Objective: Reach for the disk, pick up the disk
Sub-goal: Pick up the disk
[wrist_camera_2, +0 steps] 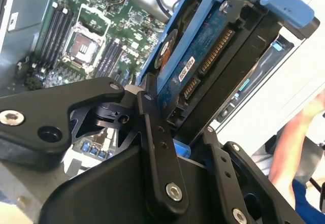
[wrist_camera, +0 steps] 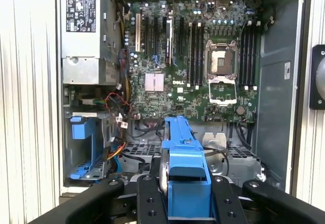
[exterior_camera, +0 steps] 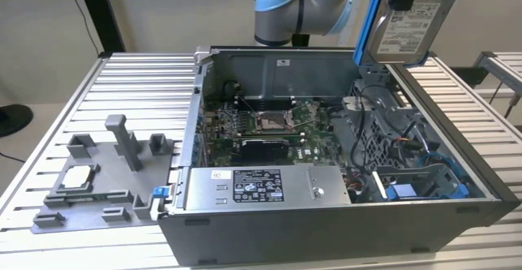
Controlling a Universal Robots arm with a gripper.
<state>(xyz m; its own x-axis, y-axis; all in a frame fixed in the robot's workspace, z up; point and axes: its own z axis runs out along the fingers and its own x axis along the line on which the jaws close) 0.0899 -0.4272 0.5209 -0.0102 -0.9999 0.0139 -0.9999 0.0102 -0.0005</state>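
Hand (wrist_camera: 184,203) clamped on blue-railed disk (wrist_camera: 184,170), above open computer case (wrist_camera: 274,82), motherboard (wrist_camera: 193,66)

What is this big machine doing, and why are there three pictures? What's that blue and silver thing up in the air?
It's a robot arm, a machine that moves a bit like your own arm. At its end is a gripper, a metal hand with black fingers.

One picture comes from a camera standing off to the side. The other two come from cameras riding on the arm, so they look down past the fingers.

On the table lies an open computer case. Inside is its green board full of tiny parts. Beside the case sits a grey plastic holder.

The blue and silver thing is the disk, which stores a computer's files. The gripper is squeezing the disk and holds it in the air above the case.
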